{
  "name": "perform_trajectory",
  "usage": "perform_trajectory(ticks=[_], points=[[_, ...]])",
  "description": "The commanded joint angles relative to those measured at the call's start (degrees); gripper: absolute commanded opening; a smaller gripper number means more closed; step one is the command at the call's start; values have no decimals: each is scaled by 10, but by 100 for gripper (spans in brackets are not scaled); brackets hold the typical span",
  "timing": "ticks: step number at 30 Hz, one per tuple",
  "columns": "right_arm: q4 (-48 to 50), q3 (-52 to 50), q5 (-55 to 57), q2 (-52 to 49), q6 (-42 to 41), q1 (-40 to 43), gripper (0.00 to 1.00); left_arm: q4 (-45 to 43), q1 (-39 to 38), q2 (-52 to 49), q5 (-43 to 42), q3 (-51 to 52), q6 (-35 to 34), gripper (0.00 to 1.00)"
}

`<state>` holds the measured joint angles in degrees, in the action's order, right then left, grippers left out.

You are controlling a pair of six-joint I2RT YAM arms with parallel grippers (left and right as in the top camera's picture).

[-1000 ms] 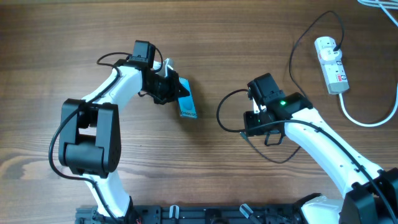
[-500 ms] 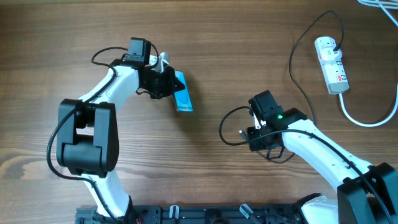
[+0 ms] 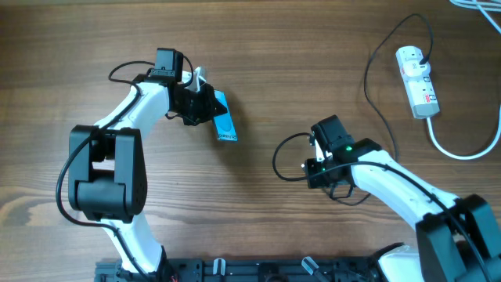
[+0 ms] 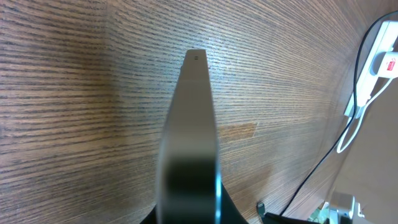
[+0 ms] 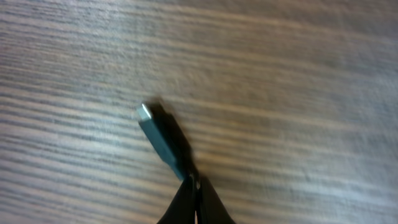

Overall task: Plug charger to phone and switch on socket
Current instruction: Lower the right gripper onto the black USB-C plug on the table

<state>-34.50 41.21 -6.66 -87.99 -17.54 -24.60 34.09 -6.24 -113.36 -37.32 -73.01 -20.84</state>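
Note:
My left gripper (image 3: 203, 107) is shut on the phone (image 3: 225, 126), a teal-screened slab held off the table at centre left. In the left wrist view the phone (image 4: 191, 118) shows edge-on, silver edge up, between the jaws (image 4: 189, 214). My right gripper (image 3: 310, 165) is shut and empty just above the charger's small dark connector tip (image 5: 158, 132), which sticks out ahead of the closed fingers (image 5: 194, 188) on the wood. The charger's thin black cable (image 3: 275, 159) loops right of the right gripper. The socket (image 3: 416, 81), a white power strip, lies at the far right.
The black cable (image 3: 371, 74) runs up to the strip's far end. A thick white cord (image 3: 462, 153) curves from the strip toward the right edge. The left wrist view shows the strip (image 4: 387, 55) and the cable (image 4: 323, 163) at right.
My left gripper has carried the phone slightly away and to the left. My right gripper has moved down and slightly left with nothing in it.

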Motion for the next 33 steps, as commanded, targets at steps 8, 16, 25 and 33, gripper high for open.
perform_trajectory(ticks=[8,16,25,33], points=[[103,-5,-38,-92,41,-2,4,-2,2,-3,-5,-1,11,4],[115,26,-36,-86,70,-1,17,-3,2,-3,-5,-1,11,4],[7,95,-32,-47,101,-1,33,-3,2,-3,-5,-1,11,4],[-77,68,-35,-47,130,-7,33,-3,2,-3,-5,-1,11,4]])
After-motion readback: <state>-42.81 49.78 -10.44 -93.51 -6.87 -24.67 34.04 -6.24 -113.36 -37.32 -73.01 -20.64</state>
